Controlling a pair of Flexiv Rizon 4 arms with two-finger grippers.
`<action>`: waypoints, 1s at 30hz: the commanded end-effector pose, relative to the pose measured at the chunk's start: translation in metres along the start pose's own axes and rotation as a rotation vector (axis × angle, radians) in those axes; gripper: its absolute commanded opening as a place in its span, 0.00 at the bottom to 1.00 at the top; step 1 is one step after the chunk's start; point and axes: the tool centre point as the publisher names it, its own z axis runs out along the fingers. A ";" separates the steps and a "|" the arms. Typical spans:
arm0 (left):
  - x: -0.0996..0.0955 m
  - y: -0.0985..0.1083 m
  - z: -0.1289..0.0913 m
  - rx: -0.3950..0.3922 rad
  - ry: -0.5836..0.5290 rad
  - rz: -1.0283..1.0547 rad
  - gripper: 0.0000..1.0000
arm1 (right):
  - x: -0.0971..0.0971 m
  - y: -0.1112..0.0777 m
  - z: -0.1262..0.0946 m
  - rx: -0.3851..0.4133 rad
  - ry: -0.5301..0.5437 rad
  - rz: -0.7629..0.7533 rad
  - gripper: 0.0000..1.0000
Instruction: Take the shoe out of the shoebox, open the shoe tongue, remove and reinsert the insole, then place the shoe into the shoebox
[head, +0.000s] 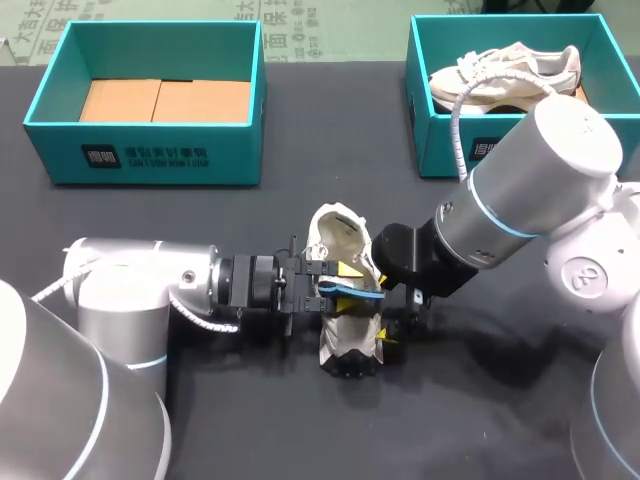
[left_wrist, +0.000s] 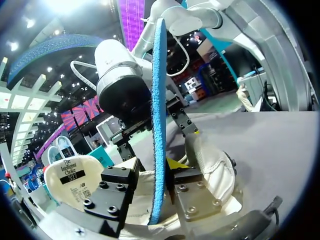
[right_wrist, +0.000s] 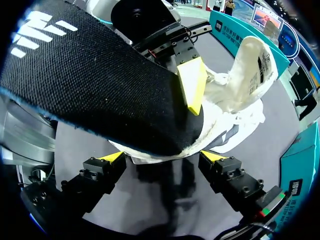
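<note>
Arms match: left arm (head: 140, 290) and right arm (head: 545, 165) are brushed-silver cylinders with a thin light-blue ring at the joints and white rounded housings. A white coiled cable (head: 455, 115) runs along the right arm, same type on the left. Left gripper (left_wrist: 150, 172): black blocky finger mounts, dark socket-head screws (left_wrist: 102, 185), yellow tips. Right gripper (right_wrist: 162, 157): same build, with a small red-green strip on one finger block.

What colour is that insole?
The insole is black on top with a blue edge; right wrist view shows it best.
</note>
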 end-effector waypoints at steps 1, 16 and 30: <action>0.003 -0.011 -0.002 -0.025 -0.014 0.011 0.32 | 0.001 0.000 0.001 0.000 -0.002 0.000 1.00; 0.006 -0.041 -0.008 -0.101 -0.037 0.095 0.28 | 0.001 0.000 0.001 0.000 -0.002 0.000 1.00; 0.012 -0.031 -0.012 -0.125 -0.013 0.161 0.00 | 0.001 0.000 0.001 0.000 -0.002 0.000 1.00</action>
